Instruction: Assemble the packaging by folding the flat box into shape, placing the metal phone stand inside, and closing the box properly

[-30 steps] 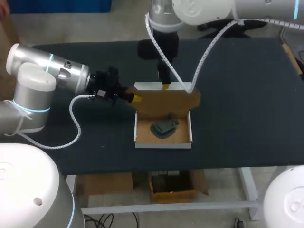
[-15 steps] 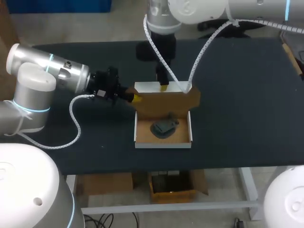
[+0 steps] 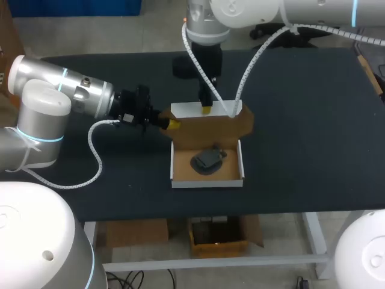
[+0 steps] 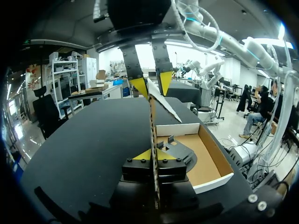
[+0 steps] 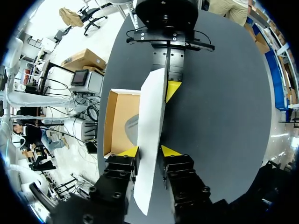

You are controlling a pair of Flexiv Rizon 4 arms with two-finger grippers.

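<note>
Looking down from the head view, you have the box (image 3: 207, 182) sitting open near the middle of the dark surface (image 3: 301, 120), with the metal phone stand (image 3: 207, 161) lying inside its tray. The lid (image 3: 207, 129) stands upright along the tray's far wall, its brown inner face toward the camera. Its white tuck flap (image 3: 192, 110) runs along the top edge.

Your left arm (image 3: 66, 90) comes in low from the side. The left jaws are clenched on the lid's left end. In the left wrist view the cardboard runs edge-on between the two yellow tips, with almost no gap on either side.

Your right arm (image 3: 204, 36) hangs down at the far side of the box. The right jaws are closing around the tuck flap, still parted wider than the thickness of the sheet, with a yellow tip on either side in the right wrist view. The two sets of jaws sit near each other but apart, over the lid's left half.
</note>
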